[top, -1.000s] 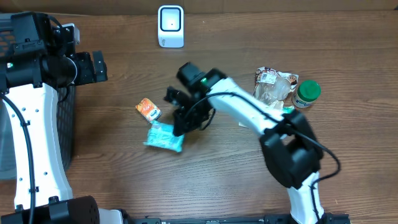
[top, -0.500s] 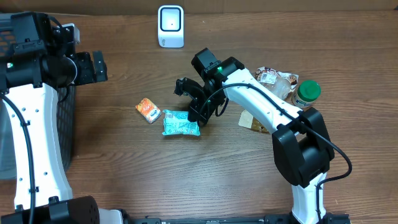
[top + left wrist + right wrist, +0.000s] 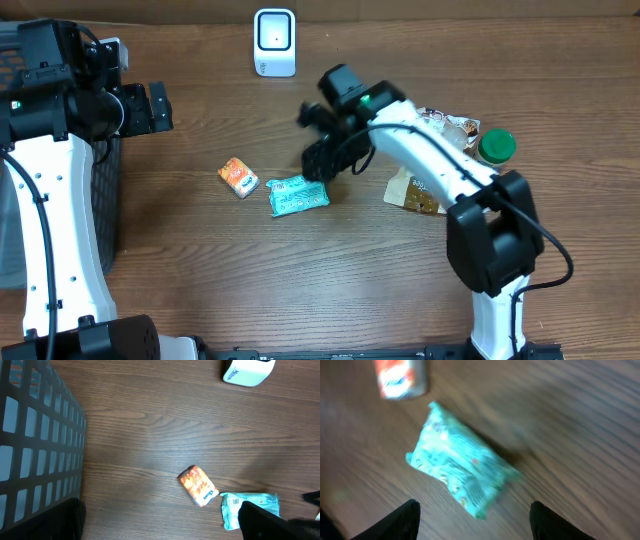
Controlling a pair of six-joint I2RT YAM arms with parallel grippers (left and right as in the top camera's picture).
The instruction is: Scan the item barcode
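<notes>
The teal crinkled plastic packet (image 3: 298, 196) lies flat on the brown wooden tabletop (image 3: 200, 290) near the middle. It sits just right of a small orange sachet (image 3: 238, 177) and well in front of the white box-shaped scanner (image 3: 274, 42) at the far edge. The right gripper (image 3: 320, 158) hovers just beyond the packet's right end. In the right wrist view its two dark fingertips (image 3: 402, 520) stand well apart with nothing between them, and the packet (image 3: 460, 472) rests free on the wood ahead of them. The left gripper (image 3: 150, 108) hangs over the far left of the tabletop, spread wide and empty. The packet looks light and soft, a pillow-shaped film pouch that should crumple and slide under pressure, so a firm pinch across its short width near the middle, or on a sealed end seam, seems the safest hold. Too light a grip would probably let the slick film slip. From overhead its long axis runs roughly left to right, with the right end tipped slightly toward the scanner side. In the left wrist view the packet (image 3: 250, 507) carries a pale printed patch at its left end. This may be the barcode label, but it is too small to be sure, so which face must be turned to the scanner cannot be told.
</notes>
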